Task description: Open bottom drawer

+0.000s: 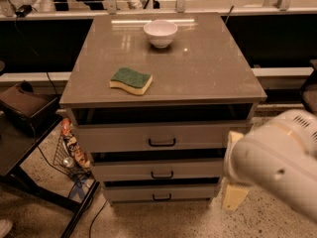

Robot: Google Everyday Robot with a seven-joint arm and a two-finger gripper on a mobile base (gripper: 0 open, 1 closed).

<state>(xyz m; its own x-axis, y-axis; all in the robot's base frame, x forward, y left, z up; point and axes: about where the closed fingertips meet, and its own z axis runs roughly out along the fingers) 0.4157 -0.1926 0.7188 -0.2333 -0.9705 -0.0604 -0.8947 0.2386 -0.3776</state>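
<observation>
The bottom drawer (133, 193) is the lowest and slimmest of three grey-beige fronts on the cabinet. It has a small black bar handle (162, 197), and its front sits flush, shut. The middle drawer (158, 170) and the top drawer (158, 138) above it are shut too. My white arm (277, 167) fills the lower right of the view. My gripper (234, 195) shows as a cream piece below the arm, just right of the bottom drawer's right end, near the floor and apart from the handle.
A white bowl (160, 32) and a green and yellow sponge (131, 80) lie on the cabinet top (208, 68). A dark low table (20, 148) and a wire basket with clutter (69, 152) stand to the left. Speckled floor lies in front.
</observation>
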